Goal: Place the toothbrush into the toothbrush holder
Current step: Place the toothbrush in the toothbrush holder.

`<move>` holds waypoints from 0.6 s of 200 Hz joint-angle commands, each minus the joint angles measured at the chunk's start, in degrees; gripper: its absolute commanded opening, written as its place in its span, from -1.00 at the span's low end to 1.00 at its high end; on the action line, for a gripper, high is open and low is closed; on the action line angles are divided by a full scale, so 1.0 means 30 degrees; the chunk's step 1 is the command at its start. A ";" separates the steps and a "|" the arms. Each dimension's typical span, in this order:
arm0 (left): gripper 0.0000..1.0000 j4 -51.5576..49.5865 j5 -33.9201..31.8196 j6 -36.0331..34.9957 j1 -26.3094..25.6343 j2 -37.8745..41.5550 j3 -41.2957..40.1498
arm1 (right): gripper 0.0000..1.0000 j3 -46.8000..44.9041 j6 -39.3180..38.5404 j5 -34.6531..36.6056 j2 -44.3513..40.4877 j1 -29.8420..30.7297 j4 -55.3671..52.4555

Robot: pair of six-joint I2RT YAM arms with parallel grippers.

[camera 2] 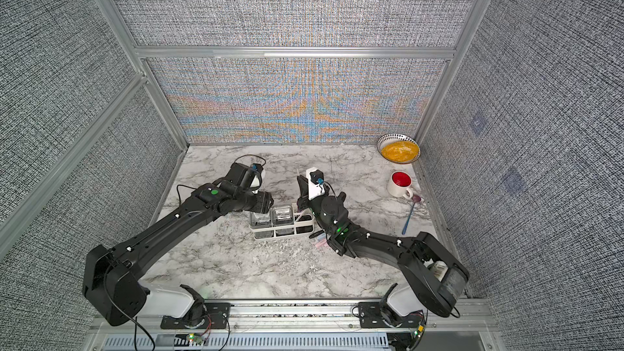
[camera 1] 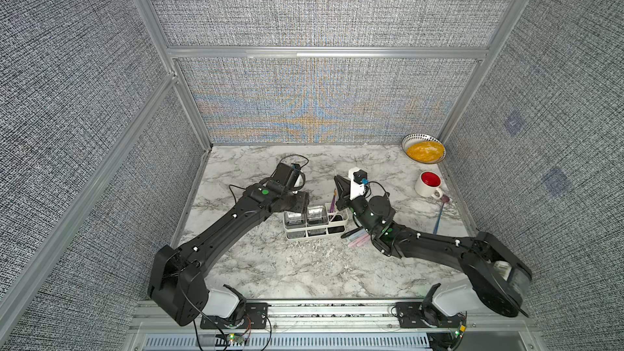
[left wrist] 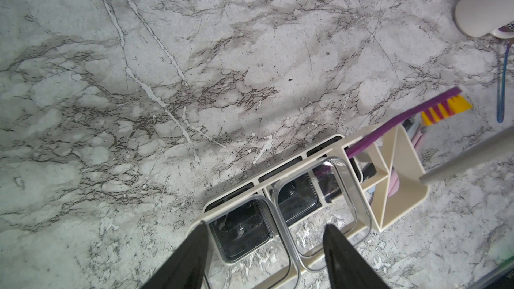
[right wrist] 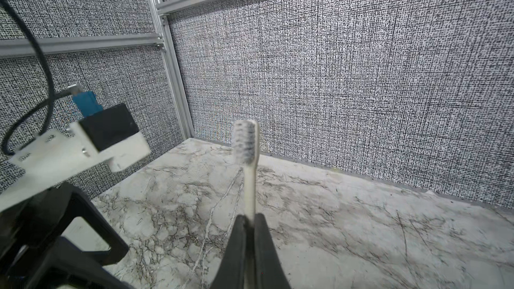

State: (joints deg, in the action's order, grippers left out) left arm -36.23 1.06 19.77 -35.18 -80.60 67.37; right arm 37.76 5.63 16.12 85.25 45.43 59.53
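The white toothbrush [right wrist: 249, 179] stands head-up in my right gripper [right wrist: 250, 218]. Its jaws are clenched on the handle, and the brush is up in the air by the right end of the toothbrush holder [camera 1: 305, 235], which sits mid-table. A purple toothbrush [left wrist: 403, 118] leans in that right, divided section. My left gripper [left wrist: 267, 227] hangs at the holder's left end, jaws apart astride the leftmost clear cup [left wrist: 239, 229]. I can't tell whether they touch it.

I judge this to be the carry-and-align step: the grasp is made, the insertion not yet. Next I'd need to bring the tail over a free slot of the divided section. Then I'd keep the brush near upright, lower it clear of the purple one, and let go.

The right wrist view shows the grip and bristles but no holder. The left wrist view shows the dividers, and a blurred pale bar [left wrist: 467, 159] reaching the holder's rim, perhaps the brush's tail. Only the top views show both arms together, and the bowl [camera 1: 423, 148] at the far right.
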 commanded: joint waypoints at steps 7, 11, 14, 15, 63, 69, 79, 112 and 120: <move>0.37 -0.0328 -0.0228 -0.0089 -0.0035 0.0030 0.0159 | -0.95 -0.0256 -0.0480 0.0423 0.1054 0.0230 0.5319; 0.37 -0.0361 -0.0256 -0.0093 0.0005 0.0045 0.0159 | -0.95 -0.0201 -0.0491 0.0435 0.1212 0.0257 0.5525; 0.37 -0.0351 -0.0264 -0.0109 -0.0018 0.0072 0.0159 | -0.95 -0.0209 -0.0502 0.0469 0.1302 0.0280 0.5700; 0.37 -0.0349 -0.0265 -0.0097 -0.0005 0.0066 0.0159 | -0.95 -0.0216 -0.0530 0.0477 0.1354 0.0288 0.5746; 0.37 -0.0245 -0.0015 -0.0058 -0.0022 0.0161 0.0145 | -0.95 -0.0028 -0.0775 0.0602 0.3221 0.0399 0.8301; 0.37 -0.0207 -0.0002 -0.0057 -0.0022 0.0166 0.0130 | -0.95 -0.0003 -0.0824 0.0645 0.3491 0.0414 0.8566; 0.37 -0.0171 0.0030 -0.0056 -0.0014 0.0184 0.0130 | -0.96 0.0001 -0.0933 0.0769 0.3923 0.0443 0.9061; 0.37 -0.0188 0.0098 -0.0053 -0.0036 0.0365 0.0123 | -0.95 -0.0054 -0.1078 0.0985 0.5322 0.0469 1.0644; 0.37 -0.0193 0.0086 -0.0057 -0.0022 0.0398 0.0104 | -0.95 -0.0070 -0.1008 0.0999 0.5617 0.0472 1.0943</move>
State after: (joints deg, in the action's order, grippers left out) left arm -36.53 1.10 19.73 -35.22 -80.01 67.44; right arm 37.50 3.11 17.82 100.27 46.65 85.80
